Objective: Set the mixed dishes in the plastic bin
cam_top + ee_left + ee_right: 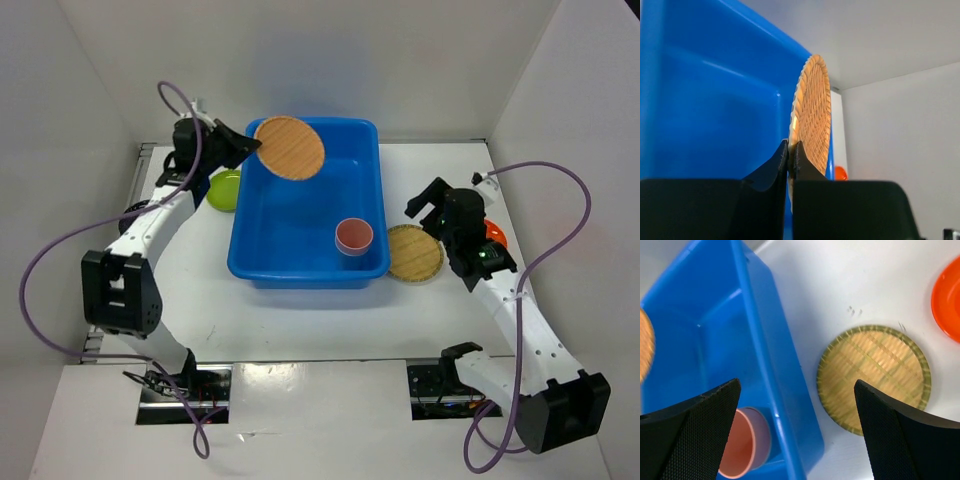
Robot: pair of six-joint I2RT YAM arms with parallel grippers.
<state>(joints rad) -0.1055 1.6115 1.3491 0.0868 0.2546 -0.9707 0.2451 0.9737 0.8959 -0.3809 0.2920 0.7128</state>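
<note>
1. Bamboo plate [289, 147]: hangs tilted over the far left corner of the plastic bin [300, 270], pinched at its rim by the clenched left gripper [240, 148]; probably placed so as to fall inside on release.
2. Reddish-pink cup [353, 236]: sits inside the bin, near the right wall.
3. Right gripper [425, 205]: spread wide, grasping nothing, poised above the second bamboo plate [415, 252]; likely the next pick.
4. Second bamboo plate: lies flat on the table, just beside the bin's right wall; little finger room there, more at the outer rim.
5. Orange plate [495, 235], lime-green plate [225, 190]: outside the bin, right and left.
6. Bin floor: mostly bare.
</note>
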